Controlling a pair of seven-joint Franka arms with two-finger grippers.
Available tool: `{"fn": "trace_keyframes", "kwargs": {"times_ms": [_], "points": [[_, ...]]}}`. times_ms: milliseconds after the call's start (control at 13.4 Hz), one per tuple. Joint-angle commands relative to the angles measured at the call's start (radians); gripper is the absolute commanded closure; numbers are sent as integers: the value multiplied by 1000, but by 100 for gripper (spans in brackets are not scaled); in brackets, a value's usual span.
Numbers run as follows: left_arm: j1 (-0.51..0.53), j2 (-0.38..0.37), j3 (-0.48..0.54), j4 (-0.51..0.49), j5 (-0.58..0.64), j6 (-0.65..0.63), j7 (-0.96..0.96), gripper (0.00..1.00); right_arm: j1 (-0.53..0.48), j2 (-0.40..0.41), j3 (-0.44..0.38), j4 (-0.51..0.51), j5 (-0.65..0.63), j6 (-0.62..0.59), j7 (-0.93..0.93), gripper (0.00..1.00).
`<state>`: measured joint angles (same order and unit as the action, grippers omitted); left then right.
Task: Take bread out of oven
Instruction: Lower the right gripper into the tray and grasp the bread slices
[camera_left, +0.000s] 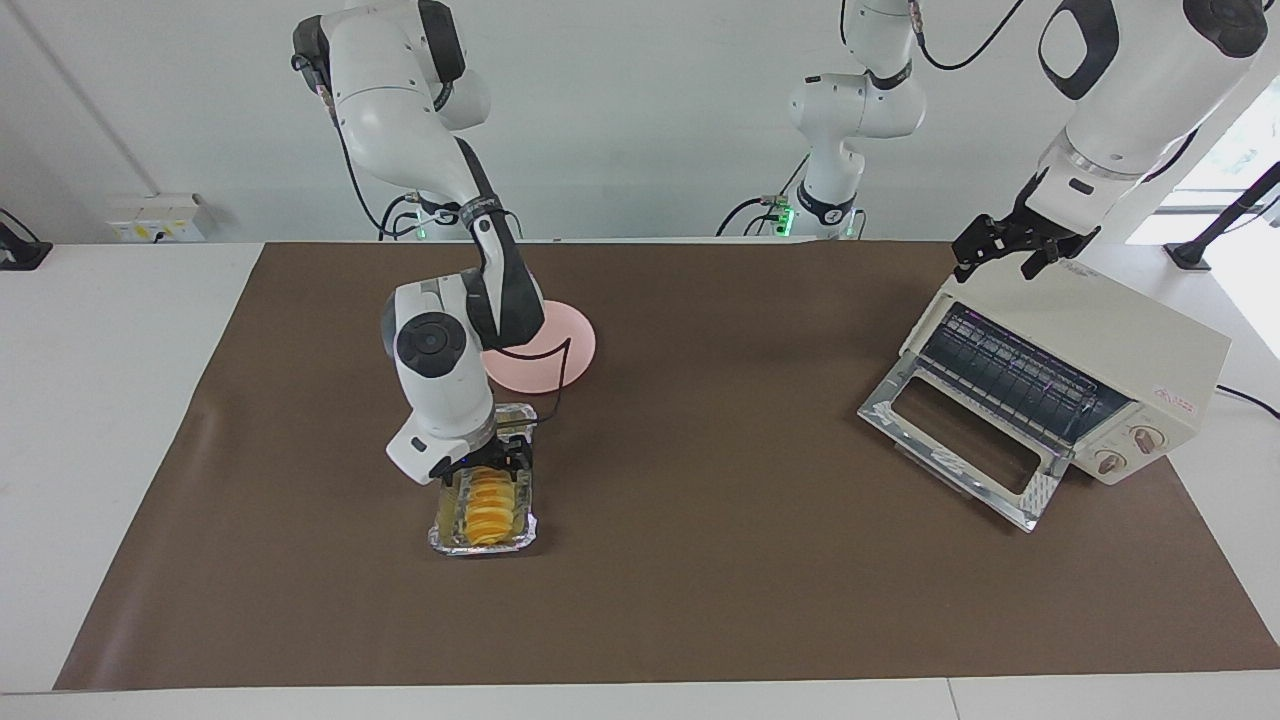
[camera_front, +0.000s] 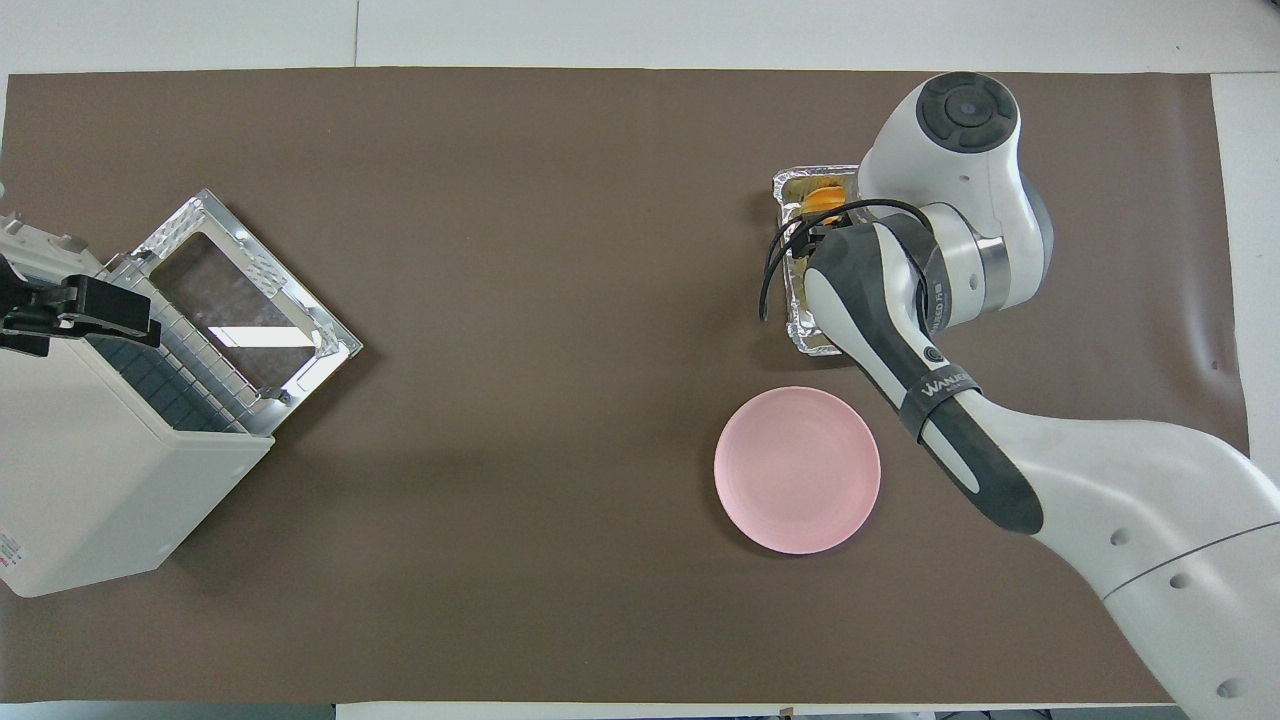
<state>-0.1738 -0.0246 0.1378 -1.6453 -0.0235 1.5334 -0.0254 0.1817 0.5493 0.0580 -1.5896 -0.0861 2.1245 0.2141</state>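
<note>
Overhead view, clock read from the mat's centre. Bread (camera_left: 491, 508) already out of the oven (camera_left: 1100, 330): lying lengthwise in a foil tray (camera_left: 445, 520) at 2 o'clock, at the right arm's end of the table. Plate (camera_left: 565, 355) at 4 o'clock, bare, nearer to the robots than the tray. Oven at 9 o'clock, door (camera_left: 950, 440) dropped flat, rack showing nothing on it.

Right gripper (camera_left: 488, 468) low over the loaf's mid-length, fingers apart and pointing down, seemingly straddling the loaf; contact with crust or foil not discernible. Left gripper (camera_left: 1012, 248) waiting with fingers apart over the oven's top edge, above the door opening; touching or not, cannot tell.

Handling, as a judgement: loaf probably light and soft, with ridged, slice-like segments likely to compress or part under a hard pinch. Best hold likely across the narrow width, near mid-length, so that neither end droops; gentle closure advised. Present position near mid-length probably well balanced. Tray thin, crinkled and light, so liable to lift or slide along with the loaf if a finger catches its wall.
</note>
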Motion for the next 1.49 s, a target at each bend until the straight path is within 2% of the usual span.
{"fn": "trace_keyframes", "kwargs": {"times_ms": [0,74,149,223,298,669,818,967,1190,1413], "points": [[7,-6,-4,5,17,-10,2,0,-5,-11,8,-23,-21,28,18,0],[7,-5,-4,5,17,-10,2,0,-7,-8,8,-23,-21,31,16,10],[7,-5,-4,5,17,-10,2,0,-7,-8,8,-23,-21,38,11,40],[7,-5,-4,5,17,-10,2,0,-7,-8,8,-23,-21,38,11,94],[7,-5,-4,5,17,-10,2,0,-7,-8,8,-21,-21,38,11,100],[7,-6,-4,5,17,-10,2,0,-7,-11,8,9,-18,14,16,100],[7,-5,-4,5,17,-10,2,0,-11,-2,9,72,-11,-73,14,100],[7,-5,-4,5,17,-10,2,0,-16,-12,9,89,-7,-116,11,100],[7,-6,-4,5,17,-10,2,0,-10,-51,13,88,0,-164,16,100],[7,-5,-4,5,17,-10,2,0,-5,-132,16,73,57,-254,34,100]]}}
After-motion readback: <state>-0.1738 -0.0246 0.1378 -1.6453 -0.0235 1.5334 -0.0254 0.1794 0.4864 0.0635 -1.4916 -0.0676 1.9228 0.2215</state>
